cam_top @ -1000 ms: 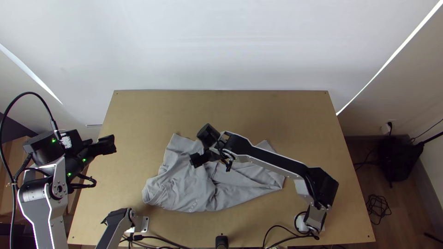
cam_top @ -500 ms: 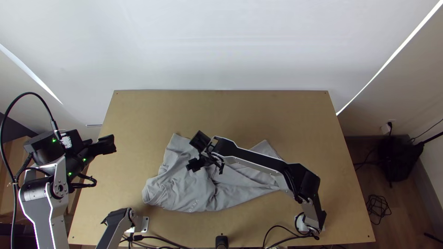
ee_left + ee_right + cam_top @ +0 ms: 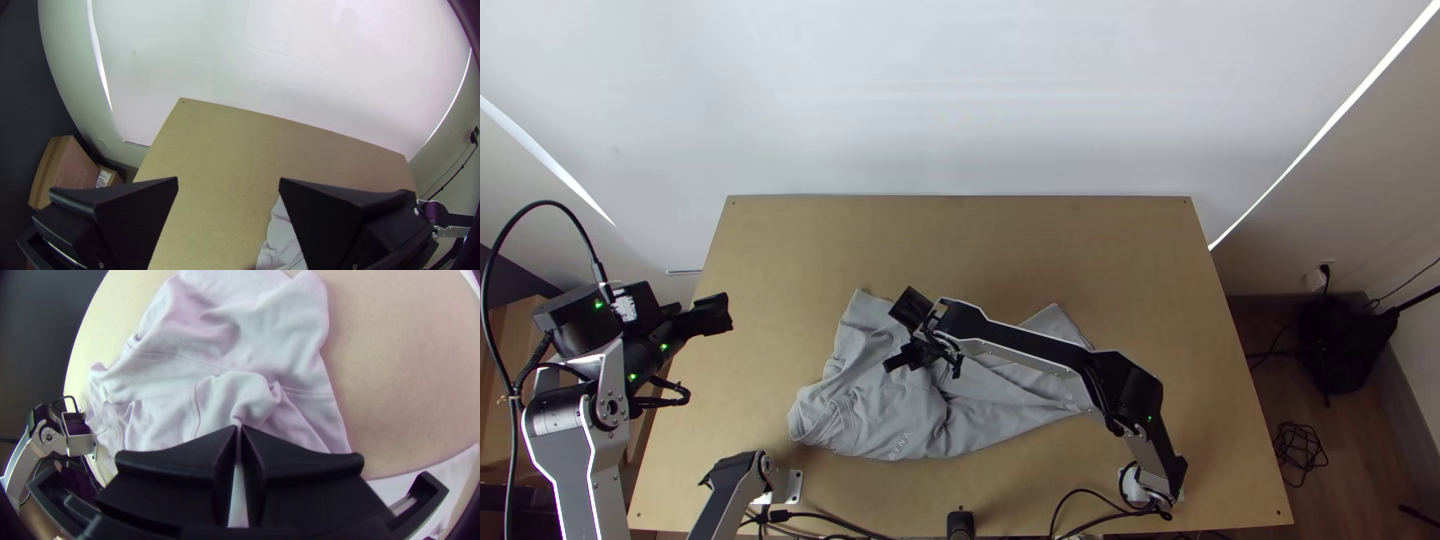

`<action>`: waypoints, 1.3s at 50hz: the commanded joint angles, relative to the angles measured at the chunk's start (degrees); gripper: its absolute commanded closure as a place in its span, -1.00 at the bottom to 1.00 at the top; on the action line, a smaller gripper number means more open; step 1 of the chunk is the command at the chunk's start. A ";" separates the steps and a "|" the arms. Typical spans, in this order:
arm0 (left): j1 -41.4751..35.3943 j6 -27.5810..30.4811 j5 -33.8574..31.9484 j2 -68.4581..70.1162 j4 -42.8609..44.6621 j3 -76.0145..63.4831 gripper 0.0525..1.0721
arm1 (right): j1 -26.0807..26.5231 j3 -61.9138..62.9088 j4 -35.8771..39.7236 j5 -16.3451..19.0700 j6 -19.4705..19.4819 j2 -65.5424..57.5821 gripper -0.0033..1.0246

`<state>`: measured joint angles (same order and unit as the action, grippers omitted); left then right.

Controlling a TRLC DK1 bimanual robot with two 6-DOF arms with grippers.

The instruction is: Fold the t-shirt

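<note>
Well — right end effector closed on a ridge of rumpled grey t-shirt — left end effector agape.

The left arm has silver-grey links, black joints, green lights, a black-and-white label and a looping black cable. The right arm is black with white edging.

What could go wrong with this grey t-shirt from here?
The right black gripper pinches just a narrow fold of the crumpled grey t-shirt, which might slip out under a pull. The cloth around it is bunched, so dragging could add more creases. The open left gripper is off the cloth, so a one-sided pull may twist it.
</note>
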<state>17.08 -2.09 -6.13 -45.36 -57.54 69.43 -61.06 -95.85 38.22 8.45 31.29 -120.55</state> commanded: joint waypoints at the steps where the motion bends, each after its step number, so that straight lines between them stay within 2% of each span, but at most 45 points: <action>1: -0.38 0.77 0.24 0.01 0.23 -1.49 -0.90 | 1.82 2.16 0.02 -0.54 -0.26 3.83 0.95; 8: -3.63 1.38 0.15 1.42 0.06 -2.90 -0.90 | 5.95 4.97 -1.92 -1.68 -0.35 7.44 0.95; 17: -15.67 1.30 0.15 2.74 -0.21 -5.00 -0.90 | 13.51 6.56 -3.50 -1.94 -0.79 10.34 0.95; 41: -44.94 -0.46 -0.20 -3.59 2.26 -9.14 -0.90 | 42.16 6.56 -7.72 -2.47 -4.83 16.05 0.95; 52: -50.13 -1.60 -1.69 -10.45 7.00 -8.96 -0.90 | 56.14 7.08 -8.95 -2.38 -6.33 18.95 0.95; 65: -57.07 -2.13 -1.69 -16.95 13.68 -9.31 -0.90 | 67.47 11.74 -11.50 -2.38 -7.91 23.61 0.95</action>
<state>-37.52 -2.98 -7.07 -59.75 -46.63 60.95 3.68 -87.33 28.67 6.48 24.47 -100.53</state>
